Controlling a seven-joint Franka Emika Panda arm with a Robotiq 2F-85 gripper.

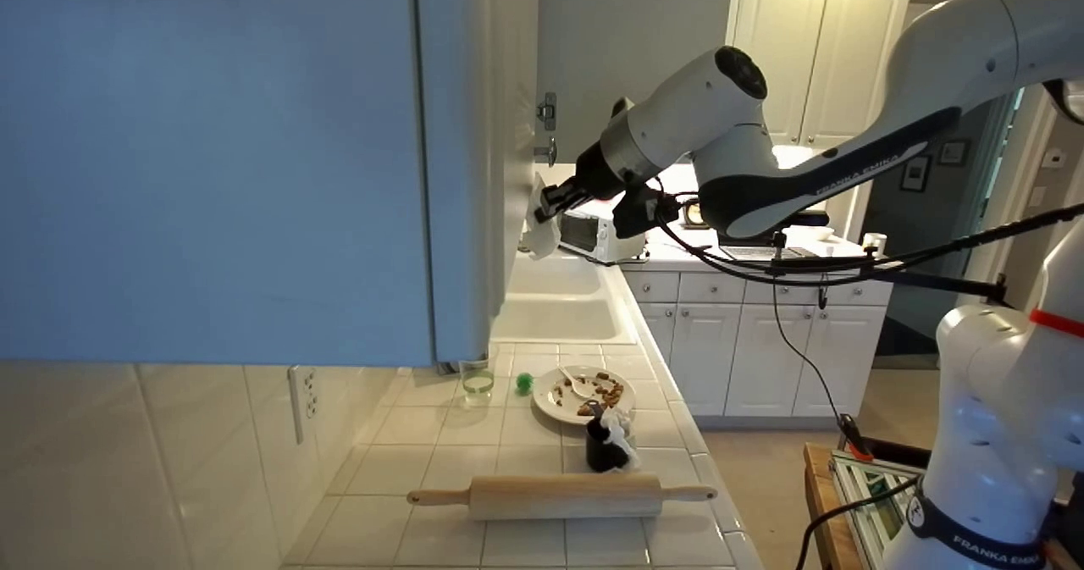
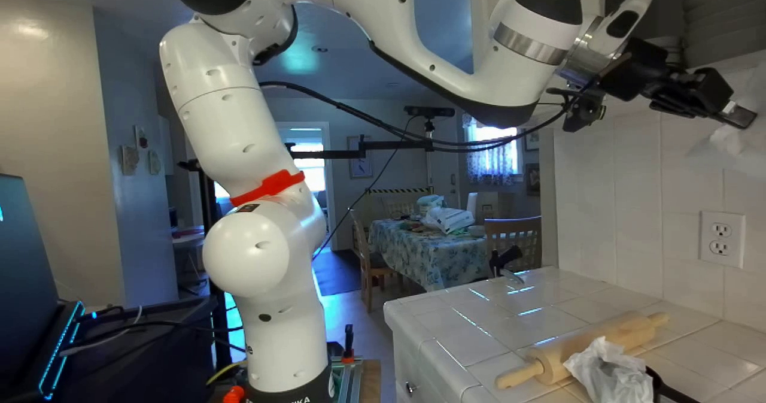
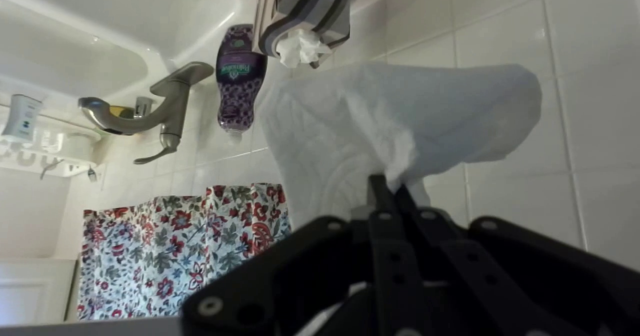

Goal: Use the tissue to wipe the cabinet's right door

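Note:
My gripper (image 1: 546, 206) is shut on a white tissue (image 1: 543, 229), which hangs loosely from the fingertips. In the wrist view the tissue (image 3: 345, 121) spreads out beyond the closed fingers (image 3: 390, 183). It also shows as pale, see-through folds (image 2: 727, 139) below the fingertips (image 2: 739, 114) in an exterior view. The cabinet's right door (image 1: 644, 19) stands open, a flat pale grey panel with hinges at its left edge. The gripper is below those hinges in that view, close to the cabinet; contact cannot be told. The door is not clearly visible in the wrist view.
The large blue-grey panel (image 1: 203, 155) stands nearest the camera. Below are a rolling pin (image 1: 566, 497), a food plate (image 1: 550, 409), a black cup (image 1: 601, 451) and a glass (image 1: 478, 384). A faucet (image 3: 172, 106), soap bottle (image 3: 240, 81) and tissue box (image 3: 320, 1) stand by the sink.

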